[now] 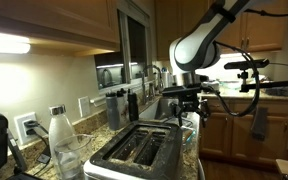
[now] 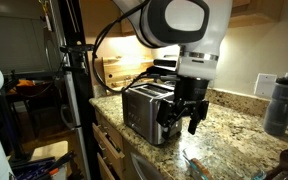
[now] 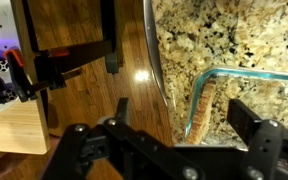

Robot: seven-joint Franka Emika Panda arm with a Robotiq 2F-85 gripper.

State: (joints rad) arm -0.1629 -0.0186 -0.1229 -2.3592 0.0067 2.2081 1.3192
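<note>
Your claw (image 2: 182, 122) is wide open right now and gripping nothing, just hanging over the granite counter (image 2: 239, 128). The toaster (image 2: 144, 108) sits right beside it, though I can't tell if they touch. In the wrist view, a glass dish (image 3: 252, 95) lies below the claw, at the counter's edge.

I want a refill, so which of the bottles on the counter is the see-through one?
The clear plastic bottle right beside the silver toaster, in the foreground of an exterior view. The two dark bottles farther back along the wall are opaque.
</note>
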